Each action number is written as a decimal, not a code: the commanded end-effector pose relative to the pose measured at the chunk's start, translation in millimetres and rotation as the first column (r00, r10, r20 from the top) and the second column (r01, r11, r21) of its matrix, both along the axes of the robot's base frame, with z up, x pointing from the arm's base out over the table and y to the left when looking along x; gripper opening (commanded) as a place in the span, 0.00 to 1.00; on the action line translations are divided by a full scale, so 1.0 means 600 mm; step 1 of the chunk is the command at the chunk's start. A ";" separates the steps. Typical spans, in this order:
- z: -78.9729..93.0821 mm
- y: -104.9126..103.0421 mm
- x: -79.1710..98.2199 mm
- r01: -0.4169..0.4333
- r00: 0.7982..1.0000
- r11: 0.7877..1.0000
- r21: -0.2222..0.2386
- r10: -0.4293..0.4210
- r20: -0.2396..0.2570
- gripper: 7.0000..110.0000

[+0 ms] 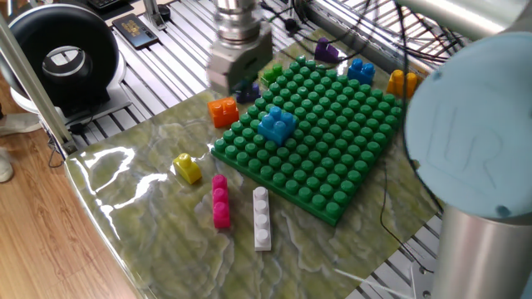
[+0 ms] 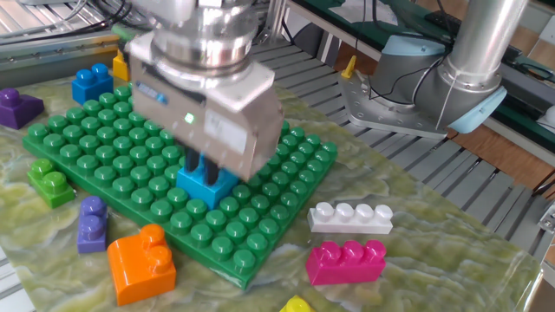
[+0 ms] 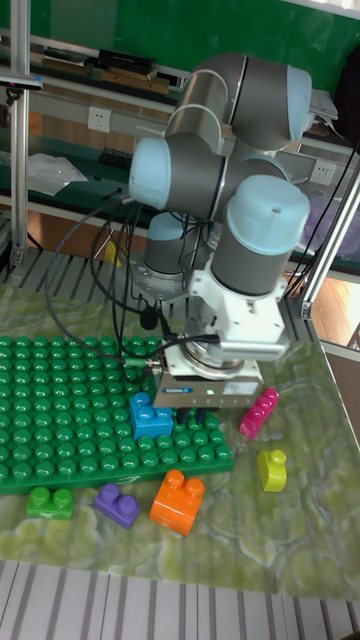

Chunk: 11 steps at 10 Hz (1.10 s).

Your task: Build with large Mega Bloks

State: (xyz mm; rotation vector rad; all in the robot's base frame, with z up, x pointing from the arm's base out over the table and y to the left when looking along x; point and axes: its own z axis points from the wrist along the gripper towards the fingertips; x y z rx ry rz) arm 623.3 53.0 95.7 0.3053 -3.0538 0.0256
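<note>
Wooden floor (image 1: 33, 249) beside a desk (image 1: 158, 249) of slatted aluminium under a marbled green mat. Green wall (image 3: 150, 30) behind metal shelving (image 3: 70, 90)

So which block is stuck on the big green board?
The light blue block. It alone sits on the green board's studs; the orange, yellow, pink and white ones lie beside it.

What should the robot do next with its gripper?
Probably lower the gripper toward the orange brick to pick it up. The blue brick already sits on the green board, and the gripper hangs near the orange one, seemingly carrying nothing.
</note>
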 end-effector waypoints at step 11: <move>-0.018 0.063 0.100 0.336 0.930 0.937 0.092 -0.346 0.121 0.15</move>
